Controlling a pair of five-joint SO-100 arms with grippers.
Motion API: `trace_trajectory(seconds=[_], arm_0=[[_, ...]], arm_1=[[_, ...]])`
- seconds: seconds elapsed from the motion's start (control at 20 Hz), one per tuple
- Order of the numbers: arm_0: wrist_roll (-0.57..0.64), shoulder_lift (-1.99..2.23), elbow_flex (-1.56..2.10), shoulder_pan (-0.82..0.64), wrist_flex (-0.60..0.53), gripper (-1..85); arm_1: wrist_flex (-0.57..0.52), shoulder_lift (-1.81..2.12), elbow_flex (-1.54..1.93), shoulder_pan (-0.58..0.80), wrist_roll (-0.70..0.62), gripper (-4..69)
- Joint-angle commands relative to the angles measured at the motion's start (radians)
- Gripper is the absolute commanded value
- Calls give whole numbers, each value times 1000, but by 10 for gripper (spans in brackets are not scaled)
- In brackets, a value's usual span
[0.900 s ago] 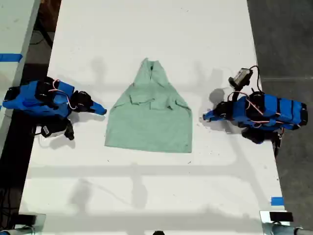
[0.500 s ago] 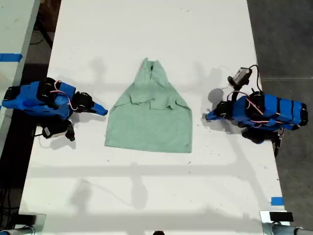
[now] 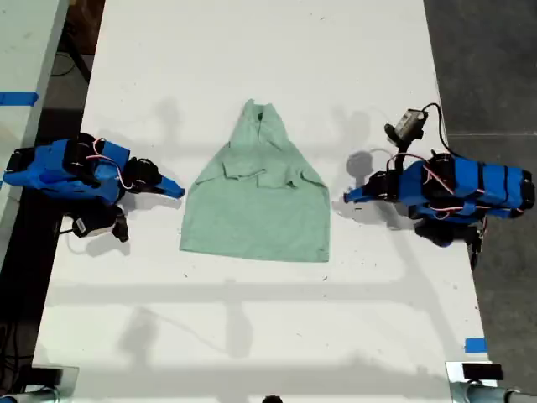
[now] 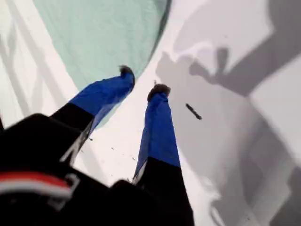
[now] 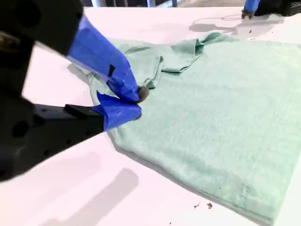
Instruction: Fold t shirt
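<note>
The pale mint-green t shirt [image 3: 256, 201] lies flat on the white table [image 3: 252, 50], collar end toward the far edge, sleeves folded in. My first gripper [image 4: 143, 80] is open, with one fingertip [image 4: 126, 70] over the shirt's side edge [image 4: 108, 33]; in the exterior view it is at the shirt's right [image 3: 348, 198]. My second gripper [image 5: 136, 102] is shut, its tips resting at the opposite side edge of the shirt [image 5: 211, 103], at the exterior view's left [image 3: 178, 192]. It pinches no fabric.
Blue tape marks sit at the table's near corner on the exterior view's right [image 3: 475, 344] and on a neighbouring table at the left [image 3: 18, 98]. A small dark speck [image 4: 193, 111] lies on the table beside the first gripper.
The arm at the exterior view's right has crept a little toward the shirt and its wrist camera has risen. The other arm has scarcely moved. The shirt is unchanged.
</note>
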Motion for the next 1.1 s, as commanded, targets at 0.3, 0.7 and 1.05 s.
trace_trajectory(seconds=[0.3, 0.7, 1.05], arm_0=[[6, 5, -2, -12, -26, -1], [6, 5, -2, -11, -26, -1], [8, 5, -2, -14, -26, -1]], arm_1=[[-528, -951, -322, -129, 49, 181], [-330, -1089, -508, -146, 141, -18], [-249, -1385, -1092, -167, -97, -17]])
